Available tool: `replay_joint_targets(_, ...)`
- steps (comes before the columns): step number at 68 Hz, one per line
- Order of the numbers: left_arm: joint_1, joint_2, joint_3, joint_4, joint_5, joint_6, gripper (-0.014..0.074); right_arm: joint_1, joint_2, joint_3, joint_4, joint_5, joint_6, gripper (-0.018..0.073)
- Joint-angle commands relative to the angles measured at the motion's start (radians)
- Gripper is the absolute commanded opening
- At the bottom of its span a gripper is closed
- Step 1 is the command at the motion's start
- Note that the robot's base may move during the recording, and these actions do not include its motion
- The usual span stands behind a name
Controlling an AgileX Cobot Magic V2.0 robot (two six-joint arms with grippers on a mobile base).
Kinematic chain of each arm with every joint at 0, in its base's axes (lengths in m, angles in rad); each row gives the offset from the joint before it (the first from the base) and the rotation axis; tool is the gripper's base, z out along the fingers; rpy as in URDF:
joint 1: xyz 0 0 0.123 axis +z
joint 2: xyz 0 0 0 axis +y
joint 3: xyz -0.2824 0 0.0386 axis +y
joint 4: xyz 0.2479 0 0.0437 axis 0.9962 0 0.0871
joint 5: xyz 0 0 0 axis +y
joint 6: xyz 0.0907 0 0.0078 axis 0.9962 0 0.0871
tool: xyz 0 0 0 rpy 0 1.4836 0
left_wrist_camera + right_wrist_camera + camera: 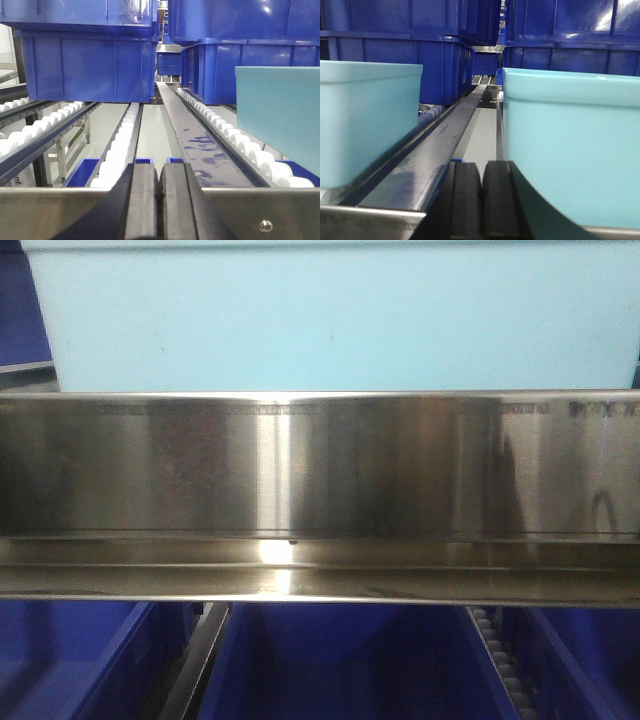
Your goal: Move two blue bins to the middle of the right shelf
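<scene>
Both pale bins [575,150] sat behind the rail [320,470]; left gripper [159,175] and right gripper [481,175] were closed, empty (task apparently done).

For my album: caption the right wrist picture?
Shut right gripper faces the gap between two pale bins, dark bins behind.

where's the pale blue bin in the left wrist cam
In the left wrist view the pale sky-blue plastic bin sits at the right edge, right of the white roller track and in front of the dark royal-blue plastic bins.
</scene>
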Motion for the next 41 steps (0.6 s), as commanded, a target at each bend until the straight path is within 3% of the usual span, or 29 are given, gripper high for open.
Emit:
replay_joint_targets(1, 0.005, -0.004, -0.002, -0.006, -0.022, 0.002, -0.0111, 0.004, -0.004, 0.000, -0.005, -0.023, -0.005, -0.0162)
replay_joint_targets(41, 0.006, -0.004, -0.002, 0.012, -0.027, 0.002, -0.0111, 0.004, -0.004, 0.000, -0.005, -0.023, -0.005, -0.0162)
